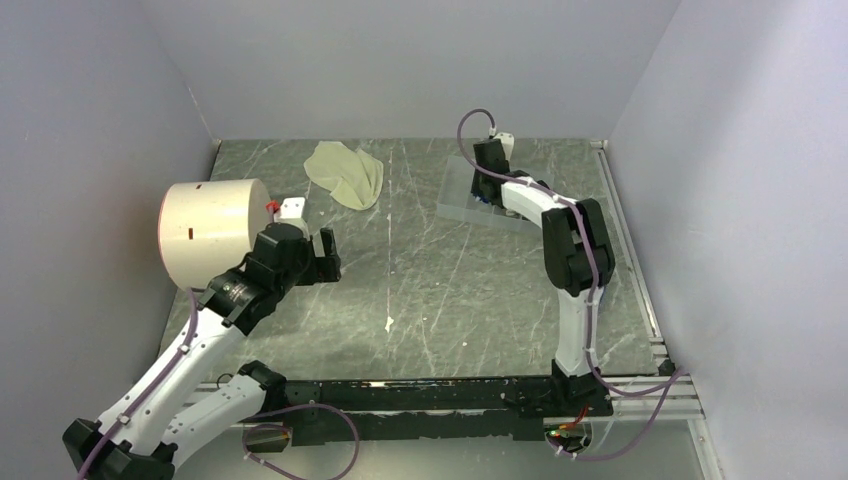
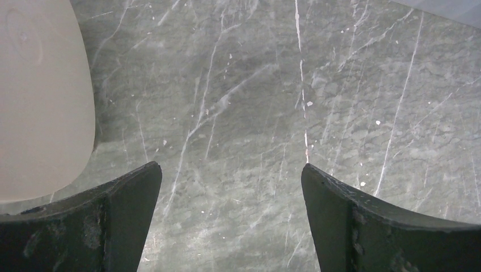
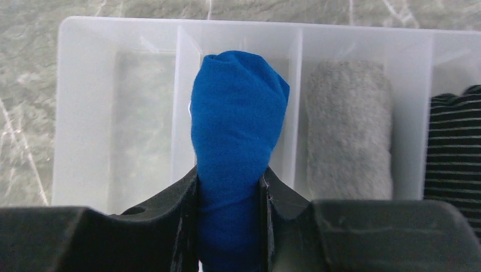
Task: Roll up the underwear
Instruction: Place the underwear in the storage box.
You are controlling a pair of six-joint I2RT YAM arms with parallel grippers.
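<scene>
While our right tool [image 3: 230, 180] pinches the rolled blue underwear [image 3: 238, 107] over the tray [image 3: 122, 25], we fear it may catch a divider [image 3: 296, 51] or unfurl on release; our left tool [image 2: 231, 187] gapes wide, cream underwear [image 1: 345, 172] lying well beyond it.

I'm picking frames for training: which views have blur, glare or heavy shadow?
Top external: even light, soft shadows, the cream underwear clear. Left wrist: marble table crisp, the pale cylinder washed out and soft. Right wrist: blue underwear sharp and saturated, the clear tray hazy; dark jaws lose detail.
</scene>
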